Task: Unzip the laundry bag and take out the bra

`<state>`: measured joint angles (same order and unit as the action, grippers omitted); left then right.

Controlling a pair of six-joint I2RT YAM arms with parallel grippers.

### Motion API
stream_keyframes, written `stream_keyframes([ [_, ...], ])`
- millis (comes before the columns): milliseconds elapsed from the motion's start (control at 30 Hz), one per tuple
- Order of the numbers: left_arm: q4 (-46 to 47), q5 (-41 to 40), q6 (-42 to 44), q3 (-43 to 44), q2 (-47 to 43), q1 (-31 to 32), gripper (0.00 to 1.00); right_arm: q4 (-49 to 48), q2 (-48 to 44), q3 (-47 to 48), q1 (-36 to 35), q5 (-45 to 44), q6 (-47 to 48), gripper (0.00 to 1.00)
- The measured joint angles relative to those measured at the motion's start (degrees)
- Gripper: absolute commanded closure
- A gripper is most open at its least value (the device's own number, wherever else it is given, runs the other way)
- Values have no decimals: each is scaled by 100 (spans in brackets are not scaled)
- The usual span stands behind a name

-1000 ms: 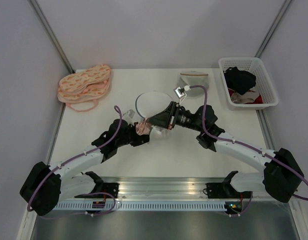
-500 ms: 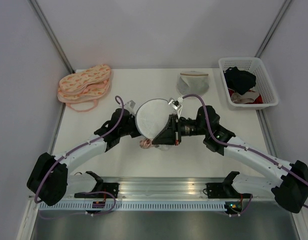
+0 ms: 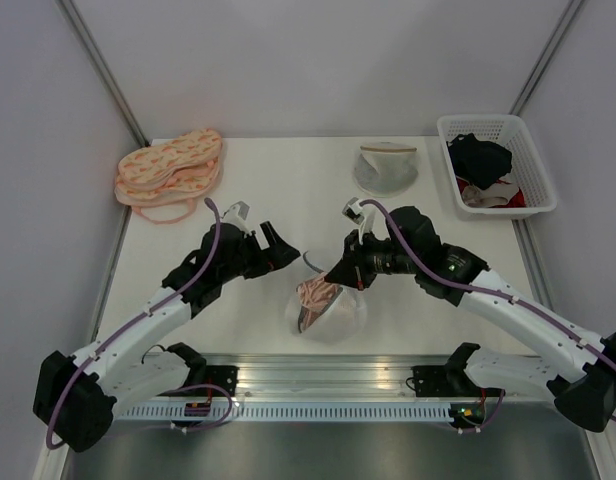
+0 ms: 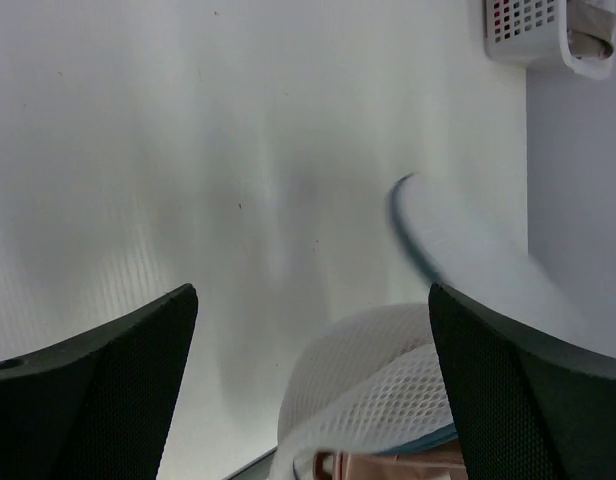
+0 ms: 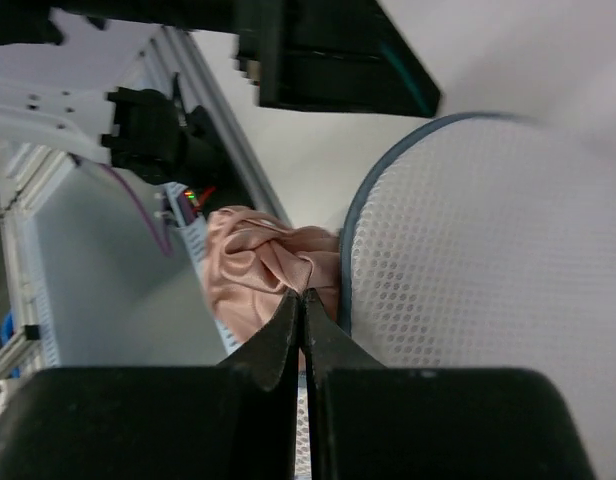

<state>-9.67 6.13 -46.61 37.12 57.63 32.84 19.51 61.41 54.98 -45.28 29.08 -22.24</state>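
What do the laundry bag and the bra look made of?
The laundry bag looks like matte white synthetic mesh, with honeycomb holes, on a thin dark rim, probably a stiff hoop. The bra looks like soft pale pink fabric, slightly satiny, crumpled into folds.

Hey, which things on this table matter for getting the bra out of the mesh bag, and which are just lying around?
Job: laundry bag; pink bra at its opening.
Lying about: peach bra stack; greyer mesh bag; white basket of clothes.
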Motion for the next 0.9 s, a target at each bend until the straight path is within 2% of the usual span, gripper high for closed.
stream_keyframes([
  [100,-129,-144,0,-42,-319,-4,0,391,0,57,2,-527,256,100],
  [233,-85,-118,2,-122,-433,-4,0,688,-4,59,0,-791,529,100],
  [500,216,251,4,-271,-31,-4,0,656,-293,-42,0,-809,866,99],
  [733,588,164,28,-695,-555,-4,0,295,-459,-247,0,-621,817,100],
  [900,1405,214,444,-776,-704,-4,0,308,-269,-232,0,-468,866,99],
])
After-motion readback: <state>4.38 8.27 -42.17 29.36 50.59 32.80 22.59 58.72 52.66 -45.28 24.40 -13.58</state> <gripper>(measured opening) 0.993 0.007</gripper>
